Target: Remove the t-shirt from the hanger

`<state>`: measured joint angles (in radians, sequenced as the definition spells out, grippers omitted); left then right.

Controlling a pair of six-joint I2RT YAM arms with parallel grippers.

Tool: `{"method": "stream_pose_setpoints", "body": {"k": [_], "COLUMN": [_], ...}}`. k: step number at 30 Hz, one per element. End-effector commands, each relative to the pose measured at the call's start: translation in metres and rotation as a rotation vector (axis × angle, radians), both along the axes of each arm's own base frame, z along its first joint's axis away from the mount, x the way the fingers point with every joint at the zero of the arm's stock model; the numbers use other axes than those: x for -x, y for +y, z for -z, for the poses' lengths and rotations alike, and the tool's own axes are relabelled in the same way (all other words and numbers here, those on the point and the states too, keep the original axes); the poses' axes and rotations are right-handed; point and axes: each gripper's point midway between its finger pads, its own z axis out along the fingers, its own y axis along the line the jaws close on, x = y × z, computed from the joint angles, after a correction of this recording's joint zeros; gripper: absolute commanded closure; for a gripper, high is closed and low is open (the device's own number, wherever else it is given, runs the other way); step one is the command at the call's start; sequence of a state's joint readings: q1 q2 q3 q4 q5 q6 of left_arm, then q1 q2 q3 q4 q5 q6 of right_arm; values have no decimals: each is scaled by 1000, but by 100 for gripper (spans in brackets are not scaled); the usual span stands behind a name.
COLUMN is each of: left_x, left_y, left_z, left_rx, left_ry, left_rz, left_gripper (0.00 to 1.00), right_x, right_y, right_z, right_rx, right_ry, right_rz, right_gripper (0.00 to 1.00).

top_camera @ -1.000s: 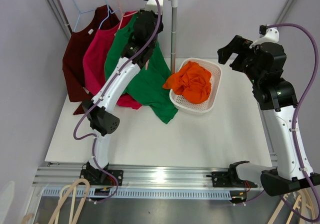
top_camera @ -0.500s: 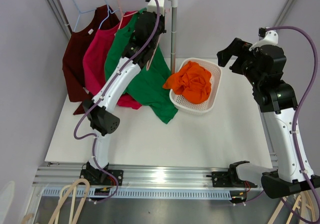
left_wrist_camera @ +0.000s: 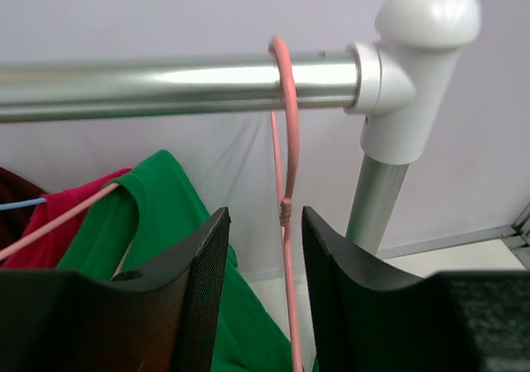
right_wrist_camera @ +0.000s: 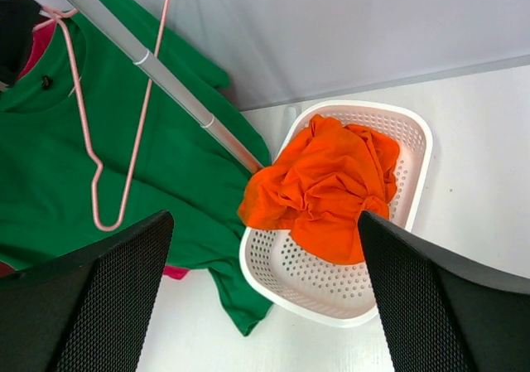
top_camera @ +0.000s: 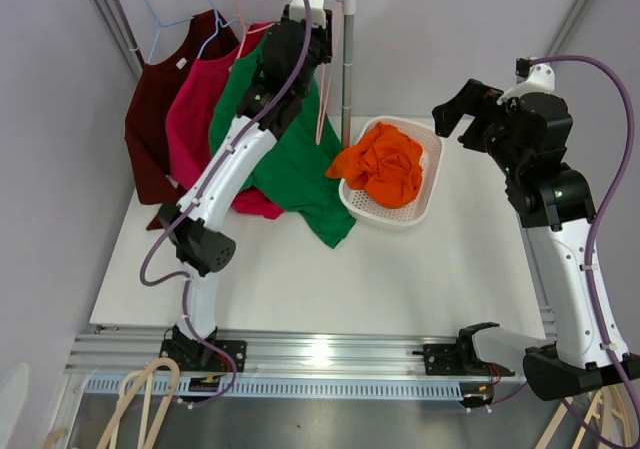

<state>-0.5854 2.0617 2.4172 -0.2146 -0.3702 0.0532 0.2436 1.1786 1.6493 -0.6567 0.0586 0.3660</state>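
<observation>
1. The left arm is still at the rail (left_wrist_camera: 166,78); the bare pink hanger (top_camera: 320,99), lately against the green t-shirt (top_camera: 300,169), now hangs free at 12 o'clock.
2. Left jaws released, straddling the hanger's neck; right jaws released, empty.
3. Likely the hanger is re-hung; the orange t-shirt (top_camera: 382,164) lies in the basket (top_camera: 425,194) at 1 o'clock; the green one seems still hung.
4. No writing is legible; the collar tag (top_camera: 183,64) is too small to read.

green t-shirt (top_camera: 300,174), pink hanger (left_wrist_camera: 285,210), orange cloth (top_camera: 382,169)
</observation>
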Motion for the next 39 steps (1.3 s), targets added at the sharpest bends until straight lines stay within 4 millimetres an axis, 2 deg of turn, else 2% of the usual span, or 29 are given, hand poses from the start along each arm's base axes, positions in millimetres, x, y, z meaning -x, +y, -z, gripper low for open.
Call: {"method": "stream_pose_setpoints", "body": {"k": [1,3,4,7,10,11,12,14,15,18,19,27,30,35,39], "left_x": [48,57,69,85,83,79,74,68,62,53,51,37,24,2,-8], "left_y": [28,36,47,66,84,85,100,110,122,138,139,140,141,140,139], "left_z": [-84,-96,-108,-123,-119,-113,-106,-97,-90,-79,-72,-56,-38,-12,-8], "left_rx": [71,74,83,76,79,74,90,87,105,93,82,69,75,89,96], "left_ry": [-145,-167,-189,-229,-193,-166,-124,-91,-62,-30,-13,34,76,117,110], "left_rz": [4,-7,-18,-47,-64,-44,-57,-46,-63,-65,-49,38,37,29,19], "left_gripper": [55,56,56,56,57,58,59,59,59,58,57,55,55,58,64], "right_x": [9,9,9,7,5,4,3,3,3,3,3,2,2,3,1], "right_y": [1,3,3,5,7,8,8,15,17,17,18,15,16,14,13], "right_z": [-13,-12,-12,-11,-8,-7,-7,-5,-6,-5,-5,-5,-3,-6,-11], "right_rx": [-22,-29,-28,-29,-32,-33,-34,-42,-44,-42,-39,-29,-24,-20,-13], "right_ry": [-41,-38,-40,-35,-25,-23,-21,-11,-13,-11,-10,-12,-6,-13,-21], "right_rz": [-17,-25,-27,-31,-41,-41,-41,-79,-87,-89,-91,-83,-85,-80,-76], "right_gripper": [2,2,2,2,2,2,2,2,2,2,2,2,2,2,2]}}
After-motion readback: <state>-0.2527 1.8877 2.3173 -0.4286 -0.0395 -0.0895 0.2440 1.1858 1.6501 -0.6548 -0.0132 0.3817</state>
